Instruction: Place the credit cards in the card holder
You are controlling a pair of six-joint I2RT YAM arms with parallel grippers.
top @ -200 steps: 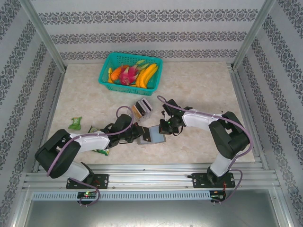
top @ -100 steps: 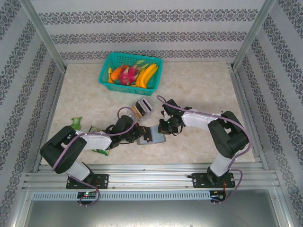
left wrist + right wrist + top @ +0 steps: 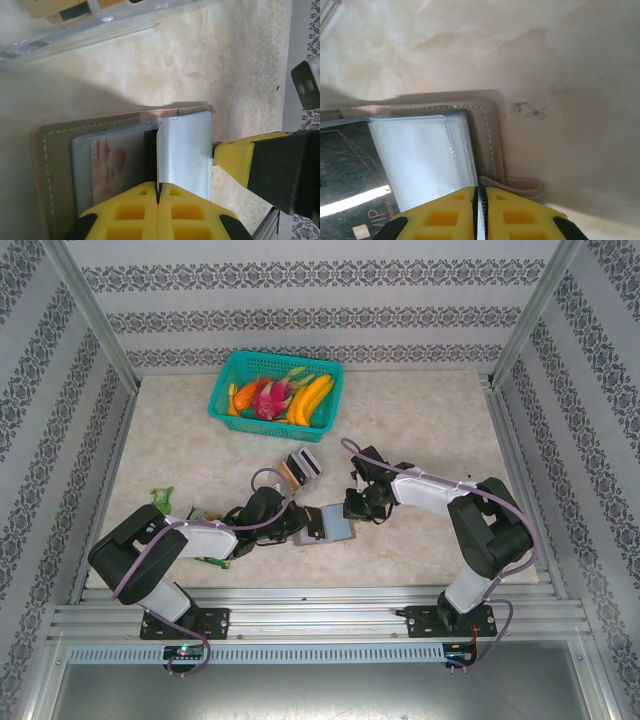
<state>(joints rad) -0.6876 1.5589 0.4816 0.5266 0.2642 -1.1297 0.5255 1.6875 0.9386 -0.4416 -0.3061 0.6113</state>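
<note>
- Left end effector (image 3: 158,194)?
- Closed tight on a clear sleeve leaf of the card holder (image 3: 52,165), which lies open on the desk (image 3: 200,60), near the middle.
- Right end effector (image 3: 481,194)?
- At the holder's right edge, fingers almost together; whether it grips anything, I cannot tell. A dark card (image 3: 347,165) sits in a sleeve.

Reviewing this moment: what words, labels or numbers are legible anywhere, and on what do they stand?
"VIP": on the dark card in the card holder, right wrist view.
Print on the orange-printed card, left wrist view: blurred, unreadable.
Print on the green packet, top view: too small to read.
</note>
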